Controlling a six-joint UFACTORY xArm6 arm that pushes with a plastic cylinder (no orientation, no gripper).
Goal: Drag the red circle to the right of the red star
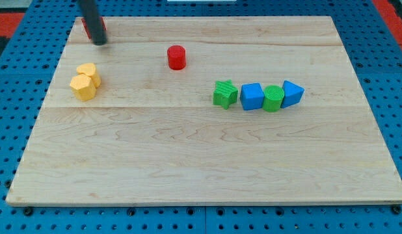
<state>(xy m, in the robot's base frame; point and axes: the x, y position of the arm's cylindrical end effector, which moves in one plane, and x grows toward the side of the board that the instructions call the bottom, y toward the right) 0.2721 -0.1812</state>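
Note:
The red circle [177,57] is a short red cylinder standing on the wooden board [201,162], left of the middle near the view's top. The red star [88,27] is at the board's top left corner, mostly hidden behind my rod, with only red edges showing. My tip [99,41] is moving at the star's lower right side, well to the left of the red circle. Whether the tip touches the star cannot be told.
Two yellow blocks [86,81] sit touching each other at the left. A row at the right of middle holds a green star [224,93], a blue cube [252,97], a green cylinder [273,98] and a blue triangle [291,93]. Blue pegboard surrounds the board.

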